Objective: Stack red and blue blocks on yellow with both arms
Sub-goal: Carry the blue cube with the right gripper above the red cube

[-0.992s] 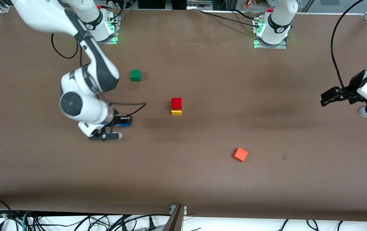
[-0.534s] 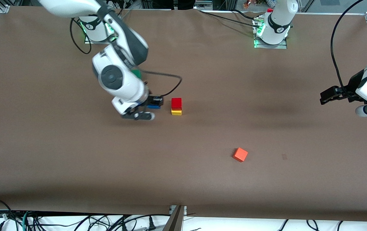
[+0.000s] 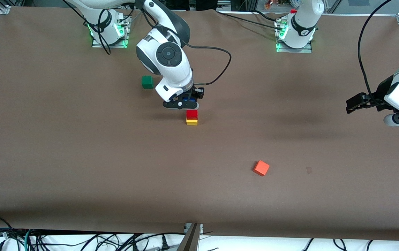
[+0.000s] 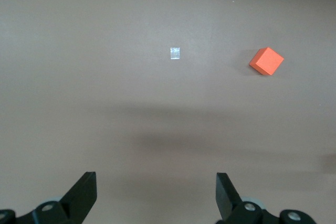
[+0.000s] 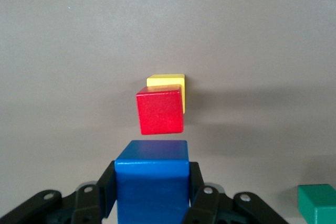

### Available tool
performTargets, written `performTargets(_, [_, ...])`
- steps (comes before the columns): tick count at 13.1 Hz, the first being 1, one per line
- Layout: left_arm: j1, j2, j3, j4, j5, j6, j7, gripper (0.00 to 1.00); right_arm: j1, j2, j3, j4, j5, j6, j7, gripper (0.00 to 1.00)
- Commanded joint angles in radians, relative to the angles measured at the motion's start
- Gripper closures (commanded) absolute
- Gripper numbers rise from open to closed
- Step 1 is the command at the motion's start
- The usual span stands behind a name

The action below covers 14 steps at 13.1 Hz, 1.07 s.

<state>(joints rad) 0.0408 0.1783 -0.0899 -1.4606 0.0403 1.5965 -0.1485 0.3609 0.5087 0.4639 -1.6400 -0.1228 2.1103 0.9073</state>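
Right wrist view: the blue block is gripped by the right end effector above the red block (already on yellow), so centring and lowering are judged next, while the left end effector is held wide, waiting over the bench.

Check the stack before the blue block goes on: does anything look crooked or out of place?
Slightly. The red block sits on the yellow block but not squarely, so yellow shows past one edge. The right gripper holds the blue block above the stack. Nothing else looks odd.

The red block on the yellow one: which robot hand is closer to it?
Right. The right gripper, shut on the blue block, is just above the red block. The left gripper waits at the left arm's end of the table.
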Motion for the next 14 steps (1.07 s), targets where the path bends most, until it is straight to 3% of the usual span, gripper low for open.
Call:
performTargets(1, [0.004, 0.001, 0.002, 0.019, -0.017, -0.015, 0.021, 0.00, 0.013, 0.001, -0.002, -0.007, -0.050, 0.011, 0.012, 0.57])
performTargets(6, [0.001, 0.010, 0.002, 0.026, -0.019, -0.013, 0.012, 0.00, 0.033, 0.033, -0.004, -0.006, -0.121, 0.037, 0.016, 0.57])
performTargets(14, [0.002, 0.012, 0.009, 0.026, -0.020, -0.013, 0.012, 0.00, 0.039, 0.068, -0.007, 0.002, -0.159, 0.088, 0.018, 0.57])
